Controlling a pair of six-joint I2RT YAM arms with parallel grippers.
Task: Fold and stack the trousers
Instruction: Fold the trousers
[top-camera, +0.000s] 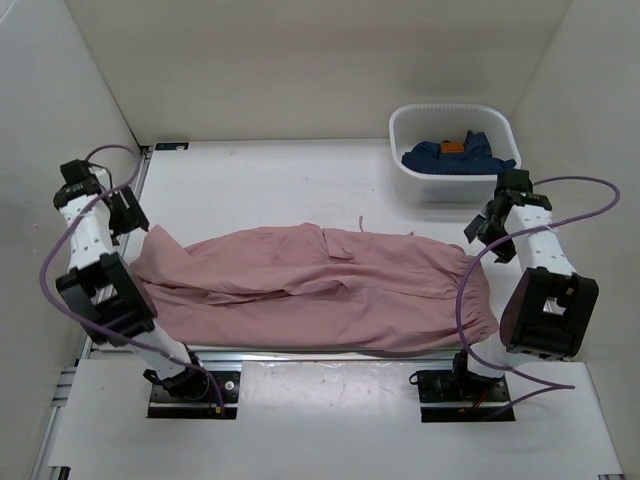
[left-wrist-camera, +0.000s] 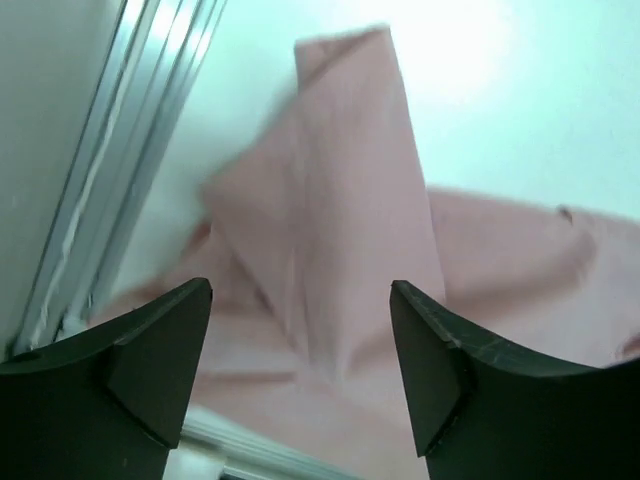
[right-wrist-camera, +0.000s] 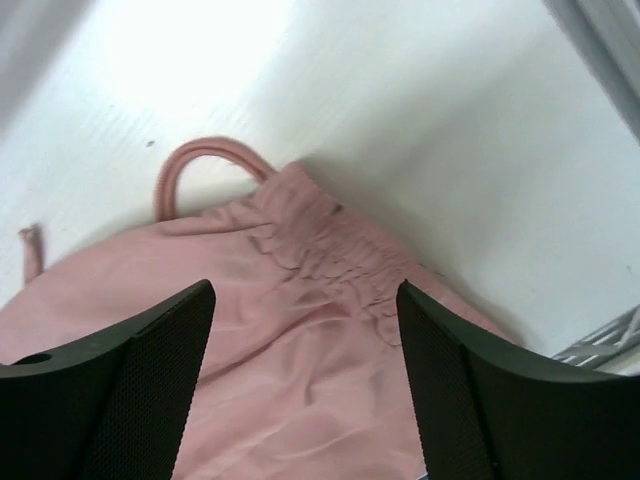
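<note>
Clearly the white tabletop (top-camera: 280, 185) is mostly taken up by the trousers (top-camera: 320, 290), a dusty-pink pair lying lengthwise along its near edge and reaching from one arm's side to the other. The waist is at the right end and the legs run to the left end, where the cloth bunches into a soft ridge. The fabric looks thin, light and limp, so it will likely sag and slide if lifted at one spot. A pinch at each end, on the gathered waistband (right-wrist-camera: 330, 255) and on the leg ends, seems the surest hold for another fold.

At the far right corner stands a white tub (top-camera: 450, 108) holding dark blue garments (top-camera: 470, 160) with an orange patch (top-camera: 453, 147).

The left end effector (left-wrist-camera: 300, 295) hangs over the leg end with its jaws spread wide and nothing between them. The right end effector (right-wrist-camera: 305, 295), equally wide and empty, hangs over the waist, near a loop of pink drawstring (right-wrist-camera: 200, 160).
</note>
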